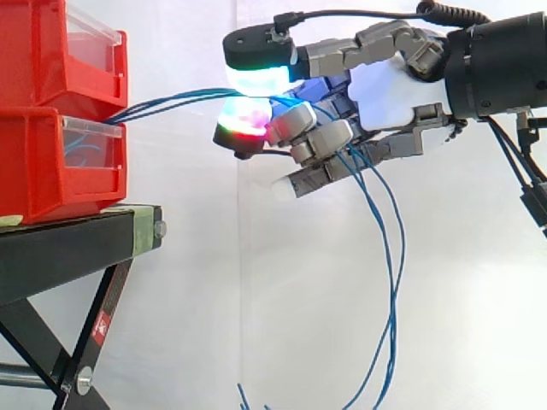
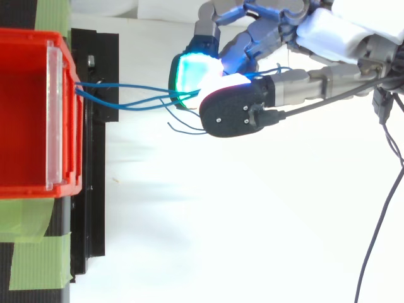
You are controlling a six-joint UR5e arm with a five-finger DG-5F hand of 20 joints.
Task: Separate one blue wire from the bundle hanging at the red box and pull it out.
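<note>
White curtain [image 1: 205, 282] cloth backs a matte black stand [image 1: 60, 248] carrying two stacked red bins [image 1: 34, 162] of glossy plastic, beyond the fingertips of the hand [image 1: 389, 90]. Held level, the hand pinches thin blue wires [image 1: 162, 104] between two glowing pads [image 1: 256, 79], other fingers curled below; the wires stretch from the bins to the pads, then droop beneath the palm.
</note>
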